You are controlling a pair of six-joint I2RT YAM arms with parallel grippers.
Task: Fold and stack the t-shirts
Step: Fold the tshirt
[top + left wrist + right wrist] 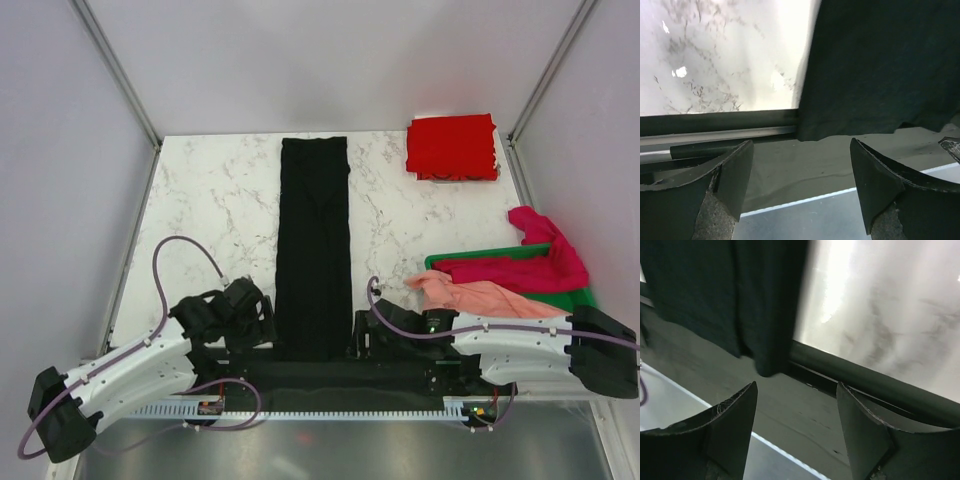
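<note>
The black t-shirt [314, 245] lies folded into a long narrow strip down the middle of the marble table, its near end hanging over the front edge. It also shows in the left wrist view [880, 70] and the right wrist view [725, 295]. The bright red t-shirt [452, 147] lies folded at the back right. The magenta t-shirt [530, 265] and the salmon-pink t-shirt [480, 297] lie crumpled on the green bin [580, 297]. My left gripper [262, 325] [801, 185] is open and empty beside the strip's near left corner. My right gripper [360, 335] [796, 427] is open and empty at its near right corner.
The table's front edge has a dark rail [715, 122] with a black mat and metal strip below [330, 408]. Grey enclosure walls stand on both sides and at the back. Bare marble [215, 200] lies left of the black strip.
</note>
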